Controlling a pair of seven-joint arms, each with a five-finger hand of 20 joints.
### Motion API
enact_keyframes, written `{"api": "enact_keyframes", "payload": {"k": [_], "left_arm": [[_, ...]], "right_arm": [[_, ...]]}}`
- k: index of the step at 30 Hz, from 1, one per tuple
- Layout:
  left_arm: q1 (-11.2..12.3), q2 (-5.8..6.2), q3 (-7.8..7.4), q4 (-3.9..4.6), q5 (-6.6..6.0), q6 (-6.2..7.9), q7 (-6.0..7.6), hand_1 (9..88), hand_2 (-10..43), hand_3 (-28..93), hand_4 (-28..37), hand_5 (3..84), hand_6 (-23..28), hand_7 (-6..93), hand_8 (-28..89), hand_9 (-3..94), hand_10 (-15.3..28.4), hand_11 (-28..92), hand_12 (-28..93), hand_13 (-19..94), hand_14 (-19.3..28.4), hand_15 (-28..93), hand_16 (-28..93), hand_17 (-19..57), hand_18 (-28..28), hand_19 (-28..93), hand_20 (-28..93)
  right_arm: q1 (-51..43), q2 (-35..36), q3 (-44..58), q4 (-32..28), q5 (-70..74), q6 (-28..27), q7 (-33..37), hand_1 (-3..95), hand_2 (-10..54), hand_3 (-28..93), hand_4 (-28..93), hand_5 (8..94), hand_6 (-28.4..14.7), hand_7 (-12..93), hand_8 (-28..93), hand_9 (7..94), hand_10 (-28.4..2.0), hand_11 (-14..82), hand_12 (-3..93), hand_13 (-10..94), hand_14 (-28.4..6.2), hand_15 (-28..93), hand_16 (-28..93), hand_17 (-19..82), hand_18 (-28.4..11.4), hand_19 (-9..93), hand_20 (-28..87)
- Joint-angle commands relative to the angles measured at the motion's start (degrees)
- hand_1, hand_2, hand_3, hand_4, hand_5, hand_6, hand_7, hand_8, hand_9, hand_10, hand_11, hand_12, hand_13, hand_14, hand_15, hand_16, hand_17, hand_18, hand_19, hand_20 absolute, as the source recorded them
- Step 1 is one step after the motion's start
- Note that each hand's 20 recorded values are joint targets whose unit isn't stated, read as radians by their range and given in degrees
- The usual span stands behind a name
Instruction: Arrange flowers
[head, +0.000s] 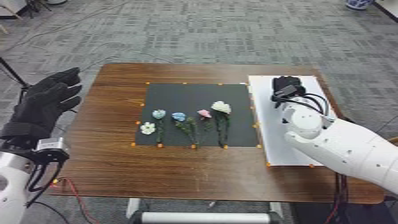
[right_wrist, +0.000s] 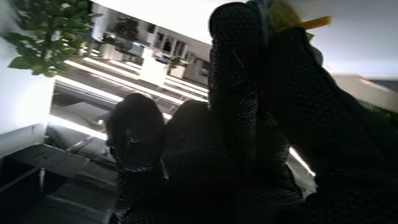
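Head view: the flowers lie spread on the dark mat (head: 187, 95), the landmark here. Near its left edge is a small white bloom (head: 147, 128); along its nearer half come a pale blue flower (head: 159, 114), a bluer one (head: 179, 116), a pink one (head: 204, 114) and a fuller white one (head: 221, 107). Those four have stems towards the robot and heads away, probably so that each can be picked singly without tangling (a florist would approve). The mat itself sits on the brown bench (head: 107, 165), and the white sheet (head: 280, 145) just right of it looks like the working place.

The right hand (head: 286, 84) is over that sheet's far end, to the right of the mat, perhaps for setting or steadying a stem there. The left hand (head: 37, 111) is well left of the mat, wide and relaxed, holding nothing, presumably kept out of the way.

Right wrist view: a yellowish-green piece (right_wrist: 284, 15) and an orange strip (right_wrist: 316, 22) are beside the right hand; whether it grips either, I cannot tell.
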Motion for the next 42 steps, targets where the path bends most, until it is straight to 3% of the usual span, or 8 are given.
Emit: {"api": "enact_keyframes", "payload": {"k": [1, 6, 11, 27, 40, 42], "left_arm": [[0.8, -0.58, -0.62, -0.51, 0.07, -0.49, -0.37, 25.4, -1.5, 72, -26.7, 24.9, 2.2, 20.4, -10, 17.1, 10.0, 21, 18, 6, 12.8, 39, -5, -11.3, 17.0, 39, 8], [0.2, -0.48, -0.59, -0.35, 0.07, -0.63, -0.61, 25.4, -1.5, 72, -26.7, 24.9, 2.3, 20.3, -10, 17.2, 10.0, 21, 18, 6, 12.8, 39, -5, -11.4, 17.0, 39, 8], [-0.7, -0.24, 0.11, -0.01, -0.32, -0.85, -1.04, 25.4, -1.5, 72, -26.7, 24.9, 2.2, 20.3, -10, 17.2, 10.0, 21, 18, 6, 12.8, 39, -5, -11.4, 17.0, 39, 8], [-0.1, -0.67, -0.28, -0.48, 0.12, -0.41, -0.98, 25.4, -1.4, 72, -26.6, 24.8, 2.2, 20.5, -10, 17.2, 10.0, 21, 18, 6, 12.8, 39, -5, -11.4, 17.0, 39, 8], [-0.6, -0.36, 0.06, -0.25, 0.03, -0.3, -1.03, 25.4, -1.5, 72, -26.7, 25.4, 2.6, 20.7, -10, 17.2, 10.0, 21, 18, 6, 12.8, 39, -5, -11.4, 16.9, 39, 8], [-0.4, -0.47, -0.04, -0.31, 0.07, -0.4, -0.98, 25.4, -1.5, 72, -26.7, 25.4, 2.6, 20.7, -10, 17.2, 10.0, 21, 18, 6, 12.7, 39, -5, -11.4, 16.9, 39, 8]], "right_arm": [[-7.1, 7.4, 5.9, -17.1, -2.6, 6.5, -3.4, 47.1, -9.5, 87, -28, 76.8, 3.1, 43, -2, 89.8, -3.3, 13.4, 45.1, 78, -2.9, 86, 29, 48, -19.7, 93, 66], [-13.3, 7.8, 10.5, -23.6, -5.3, 4.3, -6.9, 47.2, -9.5, 87, -28, 76.9, 3.0, 43, -2, 89.8, -3.5, 13.6, 45.6, 78, -3.0, 86, 29, 48, -19.8, 93, 66], [-15.8, 6.1, 11.2, -24.3, -6.4, 3.1, -7.2, 47.3, -9.5, 86, -28, 77.0, 3.0, 43, -2, 90.1, -3.7, 13.5, 45.4, 78, -3.1, 86, 29, 48, -19.8, 93, 66], [-18.4, 6.8, 11.5, -27.6, -8.2, 2.4, -7.6, 47.3, -9.5, 86, -28, 76.0, 3.0, 44, -3, 89.1, -3.8, 13.4, 45.6, 78, -3.2, 86, 29, 48, -19.9, 93, 66], [-20.7, 6.3, 13.8, -28.4, -8.7, -2.5, -6.8, 41.2, -9.5, 84, -28, 64.7, 1.4, 44, 1, 79.8, -4.1, 12.9, 44.2, 74, -4.1, 86, 30, 45, -20.2, 93, 66], [-21.4, 6.4, 14.8, -28.7, -8.2, -2.9, -6.9, 39.9, -9.5, 84, -28, 62.7, 1.1, 44, 1, 76.6, -4.6, 16.8, 41.7, 73, -4.3, 87, 30, 44, -20.2, 93, 65]]}}
